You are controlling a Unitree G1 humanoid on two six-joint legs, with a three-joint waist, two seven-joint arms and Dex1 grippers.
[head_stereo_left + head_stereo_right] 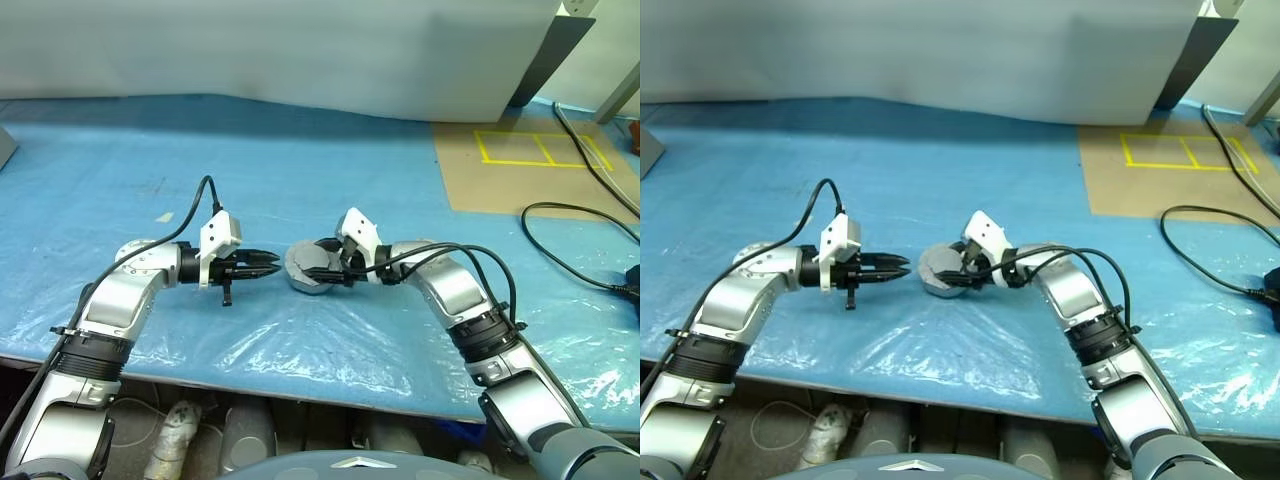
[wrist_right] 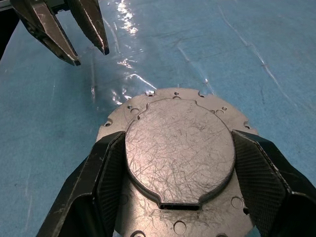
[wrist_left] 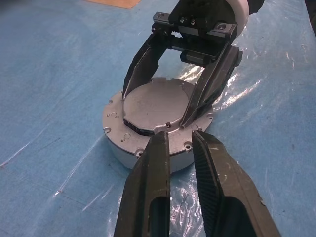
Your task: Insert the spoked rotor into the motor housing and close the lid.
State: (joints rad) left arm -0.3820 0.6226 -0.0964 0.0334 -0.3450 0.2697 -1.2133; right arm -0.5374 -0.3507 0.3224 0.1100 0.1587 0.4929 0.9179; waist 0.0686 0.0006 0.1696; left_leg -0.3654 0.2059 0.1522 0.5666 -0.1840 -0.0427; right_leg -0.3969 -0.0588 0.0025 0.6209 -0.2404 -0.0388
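The lid is silver-grey with many fine scratches. The motor housing under it has a pale silver rim. Both hands have black fingers. The desk wears a shiny blue plastic cover, with a brown board marked in yellow lines.

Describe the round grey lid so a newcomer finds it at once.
On the blue plastic-covered table, look between the two arms near the front edge. There the right gripper clamps a round, scratched silver-grey lid sitting on the wider round metal motor housing. It is smooth, while the housing's rim carries small screw holes.
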